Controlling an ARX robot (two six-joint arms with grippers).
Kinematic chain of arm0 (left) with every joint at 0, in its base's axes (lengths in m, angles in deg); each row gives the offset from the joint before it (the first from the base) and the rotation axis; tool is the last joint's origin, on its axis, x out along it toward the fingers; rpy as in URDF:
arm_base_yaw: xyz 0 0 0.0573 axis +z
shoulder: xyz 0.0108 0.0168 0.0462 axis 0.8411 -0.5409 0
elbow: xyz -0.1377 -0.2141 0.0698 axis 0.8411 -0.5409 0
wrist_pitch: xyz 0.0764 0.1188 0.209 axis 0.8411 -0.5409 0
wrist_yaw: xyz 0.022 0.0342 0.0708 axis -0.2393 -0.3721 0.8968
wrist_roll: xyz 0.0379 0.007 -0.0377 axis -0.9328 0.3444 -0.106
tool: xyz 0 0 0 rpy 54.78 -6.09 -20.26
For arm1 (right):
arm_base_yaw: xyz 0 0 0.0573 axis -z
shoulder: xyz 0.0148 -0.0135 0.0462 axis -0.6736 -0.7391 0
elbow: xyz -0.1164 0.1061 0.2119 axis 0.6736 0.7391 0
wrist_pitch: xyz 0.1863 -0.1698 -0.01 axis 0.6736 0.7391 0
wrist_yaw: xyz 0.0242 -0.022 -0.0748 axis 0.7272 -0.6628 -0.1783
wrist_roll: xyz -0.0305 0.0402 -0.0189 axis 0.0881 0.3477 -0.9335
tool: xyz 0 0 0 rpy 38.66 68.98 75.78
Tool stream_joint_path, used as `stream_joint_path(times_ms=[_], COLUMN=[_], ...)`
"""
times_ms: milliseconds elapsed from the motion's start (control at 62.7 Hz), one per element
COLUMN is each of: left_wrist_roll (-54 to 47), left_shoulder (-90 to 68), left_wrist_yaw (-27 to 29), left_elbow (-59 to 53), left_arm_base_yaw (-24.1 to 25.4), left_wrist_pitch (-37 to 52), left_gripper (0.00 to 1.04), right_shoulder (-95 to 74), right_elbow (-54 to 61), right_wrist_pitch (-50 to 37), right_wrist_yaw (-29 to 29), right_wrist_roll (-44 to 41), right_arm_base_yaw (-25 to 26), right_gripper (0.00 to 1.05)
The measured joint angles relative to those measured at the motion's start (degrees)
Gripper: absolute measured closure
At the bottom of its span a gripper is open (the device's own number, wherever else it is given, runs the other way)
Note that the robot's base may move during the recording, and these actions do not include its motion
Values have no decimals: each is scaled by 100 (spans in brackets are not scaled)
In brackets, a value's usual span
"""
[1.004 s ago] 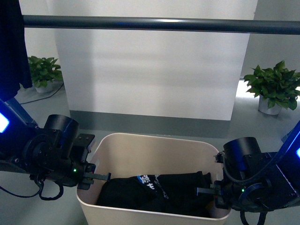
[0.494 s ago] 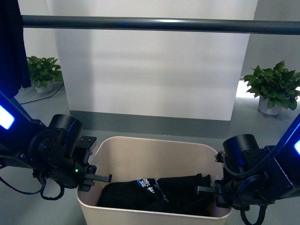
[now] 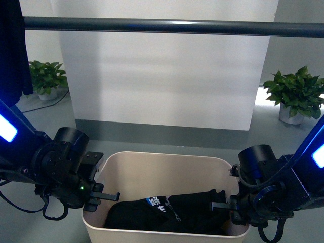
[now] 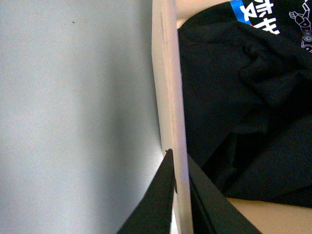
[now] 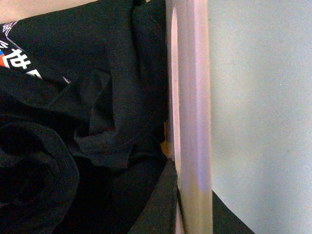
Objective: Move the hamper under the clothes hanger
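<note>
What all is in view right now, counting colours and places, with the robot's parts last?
hamper: one, beige, low centre, between the arms
garment: one, black with blue-and-white print, crumpled inside the hamper
clothes hanger: one dark grey bar, across the top, above and beyond the hamper
hanging cloth: one, dark, upper left edge
potted plants: two, green in white pots, on the floor far left and far right
wall panel: one, white, behind the bar
floor: grey
left pincer: one, black, clamped on the hamper's left rim
right pincer: one, black, clamped on its right rim

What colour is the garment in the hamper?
Black garment with blue-white print, clearest in left wrist view.
</note>
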State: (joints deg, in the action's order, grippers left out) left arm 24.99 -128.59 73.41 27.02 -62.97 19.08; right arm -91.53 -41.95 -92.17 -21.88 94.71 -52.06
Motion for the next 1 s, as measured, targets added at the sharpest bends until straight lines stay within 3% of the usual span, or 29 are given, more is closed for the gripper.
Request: stream_joint_path(times_ms=[80, 255, 622, 702, 1004], left_wrist_roll=[-9, -13, -26, 13, 55], left_shoulder=[0, 0, 498, 800, 1851], left_wrist_yaw=[-66, -214, -391, -503, -761], left_elbow=[11, 17, -411, -629, -1589], left_arm_base_yaw=[4, -2, -28, -28, -13], left_wrist_pitch=[7, 214, 1377, 1716, 2365], left_gripper=[85, 60, 5, 7, 7], right_shoulder=[-22, -39, 260, 555, 1650], right_elbow=[-26, -52, 295, 549, 1565], right_wrist_pitch=[15, -28, -811, -1121, -2267], right_wrist_yaw=[15, 17, -232, -254, -557], right_wrist_roll=[-20, -24, -131, -146, -258], right_arm_base_yaw=[4, 2, -2, -26, -138], right_gripper=[96, 74, 17, 6, 8])
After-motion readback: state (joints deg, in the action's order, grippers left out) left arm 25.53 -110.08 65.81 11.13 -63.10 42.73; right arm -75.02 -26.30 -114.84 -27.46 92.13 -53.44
